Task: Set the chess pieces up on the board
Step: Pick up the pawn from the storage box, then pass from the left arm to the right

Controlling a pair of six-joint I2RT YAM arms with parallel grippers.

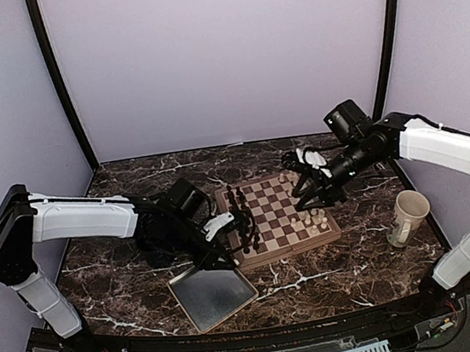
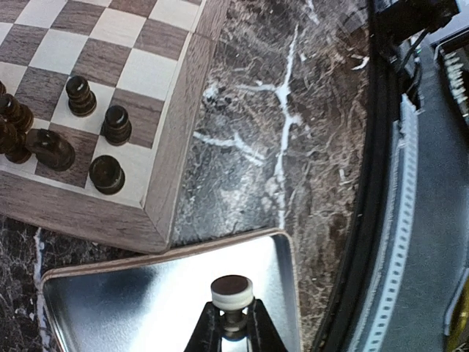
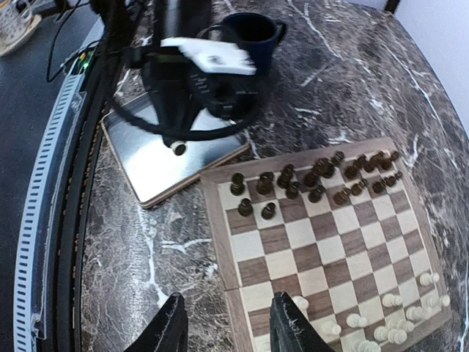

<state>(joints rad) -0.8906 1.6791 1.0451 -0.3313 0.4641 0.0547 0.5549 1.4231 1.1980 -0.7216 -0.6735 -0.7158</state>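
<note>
The board (image 1: 273,190) lies mid-table, with dark pieces (image 1: 242,218) along its left side and cream-white chess pieces (image 1: 313,218) at its right side. My left gripper (image 2: 233,326) is shut on one cream-white chess piece (image 2: 232,293), held base-up over the grey metal tray (image 2: 132,301). In the top view that gripper (image 1: 226,259) hangs at the tray's far edge. My right gripper (image 3: 229,301) stands open above the board's edge (image 3: 322,235), with nothing between its fingers. White pieces (image 3: 388,323) stand just to its right.
The metal tray (image 1: 213,294) sits in front of the board, touching its corner (image 2: 157,235). A cream mug stands at the right. A dark mug (image 3: 253,33) stands behind my left arm (image 3: 198,81). Dark pieces (image 2: 80,95) crowd the board's near corner.
</note>
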